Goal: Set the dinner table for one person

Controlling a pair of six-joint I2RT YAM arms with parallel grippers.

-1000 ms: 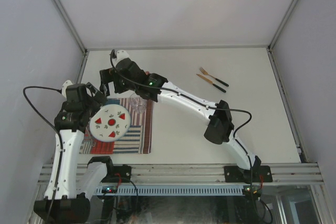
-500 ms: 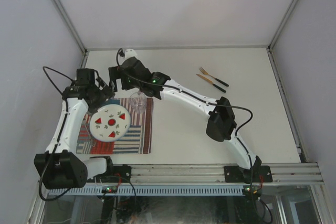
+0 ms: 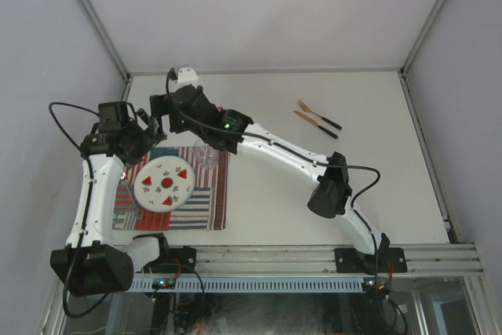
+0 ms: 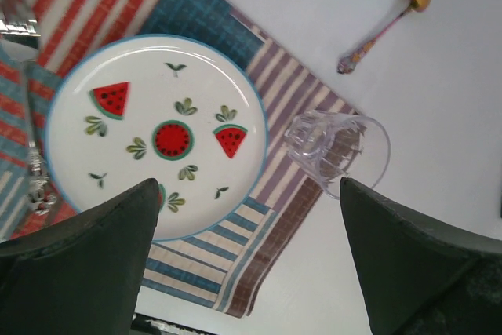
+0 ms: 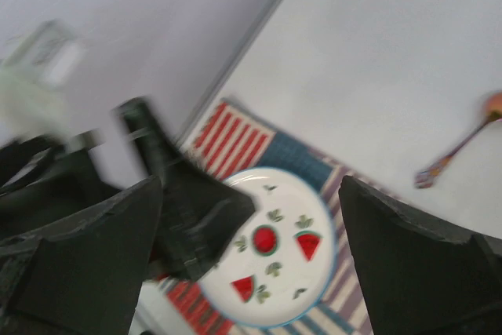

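left arm [image 3: 94,194]: is wearing white shells on its long links, with black joint housings (matte and boxy).
right arm [image 3: 274,149]: is showing white links too; a bulky black elbow block [image 3: 328,191] is sitting at 4 o'clock in the overhead view.
cables: a thin black left cable [image 3: 52,111] is looping out at 9 o'clock; a right cable [image 3: 369,169] is trailing by the elbow.
green light [image 3: 226,124]: is glowing on the right arm's black wrist housing.
left gripper [image 4: 249,183]: is showing two dark wedge-shaped fingers.
right gripper [image 5: 249,182]: is showing matching dark wedges.
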